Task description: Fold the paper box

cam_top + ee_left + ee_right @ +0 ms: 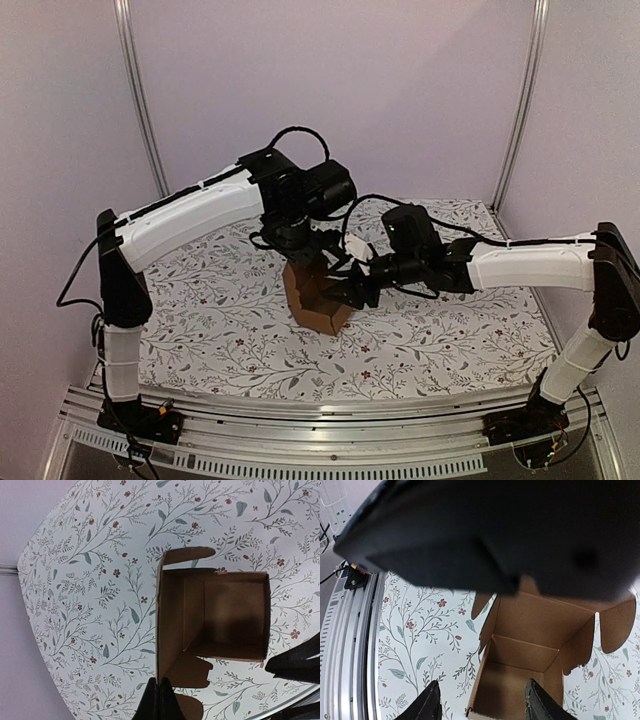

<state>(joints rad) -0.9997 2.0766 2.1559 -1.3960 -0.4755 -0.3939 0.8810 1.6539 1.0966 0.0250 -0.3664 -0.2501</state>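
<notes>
One box (318, 300), half-folded, top open, centre of top view on floral cloth (220, 320) | left gripper (157, 702) pinched shut on box wall, bottom of frame | right gripper (482, 695) fingers apart above box | lilac walls (400, 90), metal rail (330, 410) along bottom edge

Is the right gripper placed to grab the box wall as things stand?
Probably yes: the right gripper is open, one finger outside the box wall and one over the inside, nothing between. The left gripper pinches another wall, clear of it.
</notes>
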